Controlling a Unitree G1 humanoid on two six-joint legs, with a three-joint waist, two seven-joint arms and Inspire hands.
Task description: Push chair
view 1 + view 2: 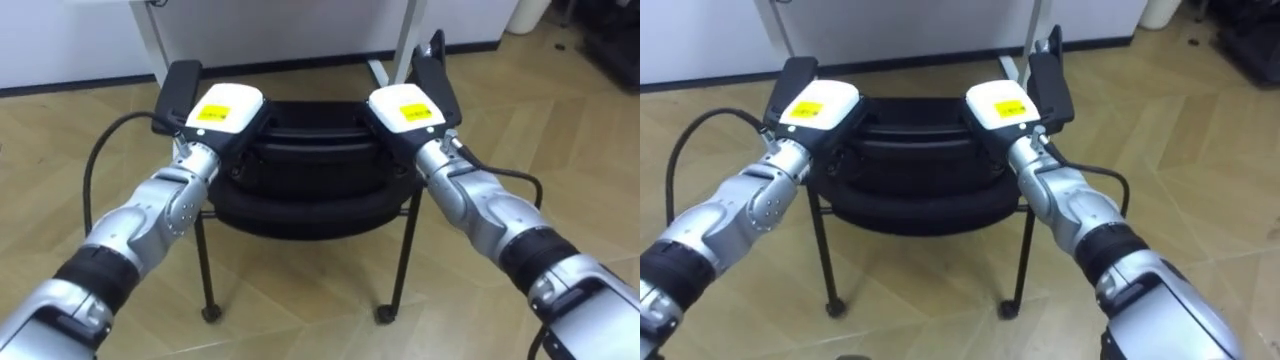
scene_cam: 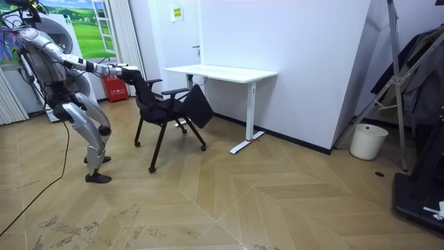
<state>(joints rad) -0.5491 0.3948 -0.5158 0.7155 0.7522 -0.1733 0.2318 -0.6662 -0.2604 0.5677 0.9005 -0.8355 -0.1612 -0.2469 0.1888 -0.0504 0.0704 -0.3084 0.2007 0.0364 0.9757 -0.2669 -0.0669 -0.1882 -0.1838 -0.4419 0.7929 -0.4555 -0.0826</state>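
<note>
A black chair (image 1: 300, 170) with two armrests and thin castor legs stands right in front of me, its back towards me. My left hand (image 1: 228, 108) lies on the top left of the backrest and my right hand (image 1: 405, 108) on the top right, both arms stretched out. In the room view I stand behind the chair (image 2: 163, 107) at the room view's left, knees bent, with my feet about side by side. The chair's seat faces a white desk (image 2: 222, 71).
The desk's white legs (image 1: 403, 40) rise just beyond the chair, against a white wall. The chair's dark seat is tipped up at its far side. A white bin (image 2: 366, 141) stands at the room view's right and a red extinguisher (image 2: 115, 87) behind me. Wooden floor lies all around.
</note>
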